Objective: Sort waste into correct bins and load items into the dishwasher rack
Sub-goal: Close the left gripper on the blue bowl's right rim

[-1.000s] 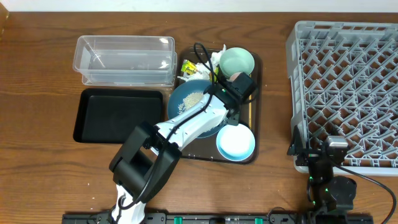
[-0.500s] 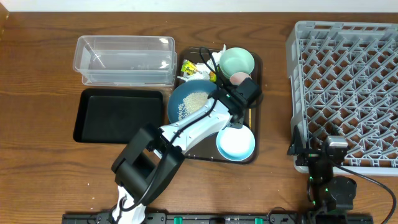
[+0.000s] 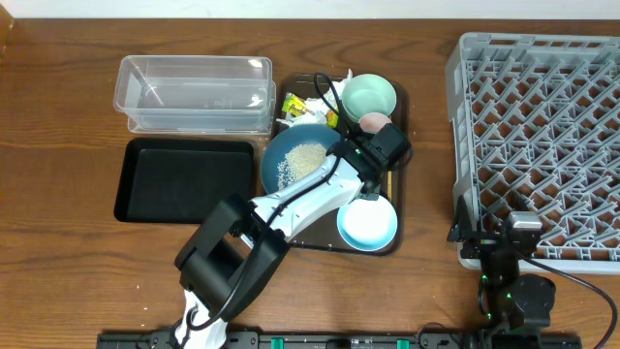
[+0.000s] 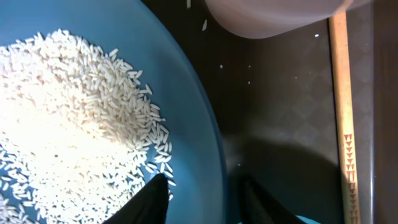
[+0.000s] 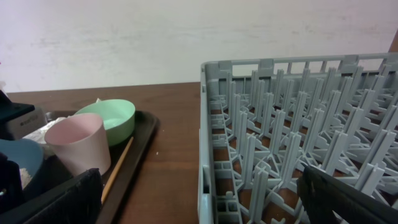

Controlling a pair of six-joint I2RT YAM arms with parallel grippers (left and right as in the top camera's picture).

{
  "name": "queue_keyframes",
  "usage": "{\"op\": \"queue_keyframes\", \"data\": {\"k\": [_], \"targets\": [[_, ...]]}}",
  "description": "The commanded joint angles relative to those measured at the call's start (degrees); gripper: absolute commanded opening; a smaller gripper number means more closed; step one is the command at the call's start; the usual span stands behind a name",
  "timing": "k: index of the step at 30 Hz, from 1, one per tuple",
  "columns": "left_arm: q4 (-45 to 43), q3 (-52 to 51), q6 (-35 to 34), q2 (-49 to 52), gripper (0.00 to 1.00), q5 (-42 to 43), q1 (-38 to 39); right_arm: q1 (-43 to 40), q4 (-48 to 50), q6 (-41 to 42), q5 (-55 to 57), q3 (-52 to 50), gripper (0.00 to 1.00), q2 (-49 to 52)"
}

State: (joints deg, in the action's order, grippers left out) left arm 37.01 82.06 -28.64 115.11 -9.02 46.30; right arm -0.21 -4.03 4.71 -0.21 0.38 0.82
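Reaching across the brown serving tray (image 3: 398, 208) from its near-left side, the L arm ends over the tray's right half. L claw (image 4: 204, 196): parted and straddling the right rim of the blue plate (image 3: 273, 147). One finger is over the plate's inside, the other over bare tray floor. No squeeze on the rim is visible and nothing is gripped.

Plate: flat in the tray's ctr-left, carrying a heap of rice (image 4: 68, 124). A few stray grains lie on the tray floor beside it.

Pink cup (image 3: 373, 122): upright in the tray's far-right part, just beside the mint green bowl (image 3: 370, 97) at the far-right corner.

Light blue bowl (image 3: 367, 223): at the tray's near-right corner.

Chopsticks (image 4: 343, 112): along the tray's right edge. Cannot tell whether one or a pair.

Crumpled paper (image 3: 334, 89) and yellow-green wrapper (image 3: 293, 105): at the tray's far edge, the wrapper toward the far-left corner.

Off the tray, on the tabletop (image 3: 58, 145):
- Clear tub (image 3: 194, 121): to the tray's left, level w/ its far half.
- Black tray (image 3: 184, 179): to the tray's left, level w/ its near half and just beside the tub.
- Dishwasher rack (image 3: 455, 145): to the tray's right, apart from it.

R claw (image 5: 199, 193): wide open, holding nothing, right of the tray at the rack's near corner on the tray side.
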Motion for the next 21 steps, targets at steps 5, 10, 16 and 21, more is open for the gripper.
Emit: {"op": "queue_keyframes", "data": {"k": [5, 10, 16, 21], "targets": [[-0.70, -1.09, -0.17, 0.63, 0.31, -1.14, 0.02, -0.57, -0.22, -0.72, 0.15, -0.07, 0.99, -0.42], [-1.38, -1.27, -0.17, 0.63, 0.24, -1.14, 0.02, -0.57, -0.22, -0.72, 0.15, -0.07, 0.99, -0.42], [-1.38, -1.27, -0.17, 0.63, 0.19, -1.11, 0.07, -0.57, -0.22, -0.72, 0.15, -0.07, 0.99, -0.42], [-1.55, -1.27, -0.17, 0.63, 0.07, -1.14, 0.07, -0.57, -0.22, -0.72, 0.15, -0.07, 0.99, -0.42]]}}
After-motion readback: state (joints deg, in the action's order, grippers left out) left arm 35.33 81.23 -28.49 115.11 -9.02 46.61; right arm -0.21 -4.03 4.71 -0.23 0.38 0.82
